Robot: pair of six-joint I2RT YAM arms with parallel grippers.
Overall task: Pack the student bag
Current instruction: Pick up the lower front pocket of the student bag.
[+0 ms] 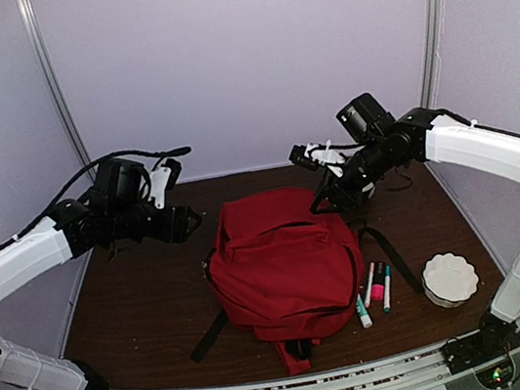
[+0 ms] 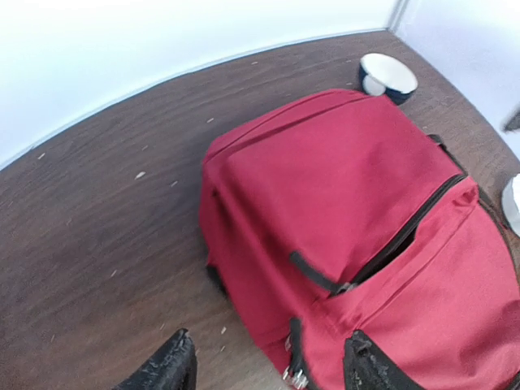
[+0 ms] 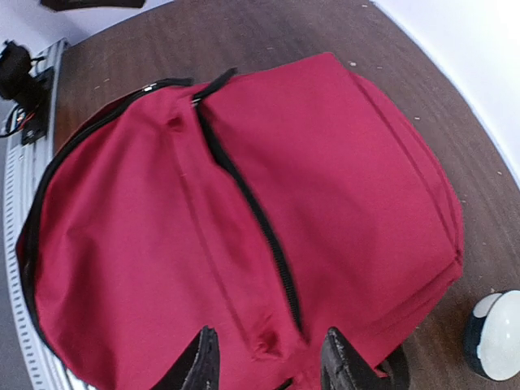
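The student bag [image 1: 285, 260], a large red backpack with black zips and straps, lies flat in the middle of the brown table. My left gripper [image 1: 185, 222] hovers open off the bag's back-left corner. In the left wrist view its fingers [image 2: 166, 366] straddle the bag's edge [image 2: 357, 203] from above, gripping nothing. A front-pocket zip [image 2: 406, 236] gapes slightly. My right gripper [image 1: 325, 199] hangs open over the bag's far end. In the right wrist view its fingertips [image 3: 199, 366] flank a long black zip [image 3: 252, 211] and a small crease in the fabric [image 3: 264, 341], holding nothing.
Several markers [image 1: 374, 291] lie just right of the bag. A white scalloped bowl [image 1: 449, 279] stands at the front right. A dark-sided bowl [image 2: 387, 75] with a white inside [image 3: 496, 333] sits near the back wall. Black straps [image 1: 393, 253] trail from the bag.
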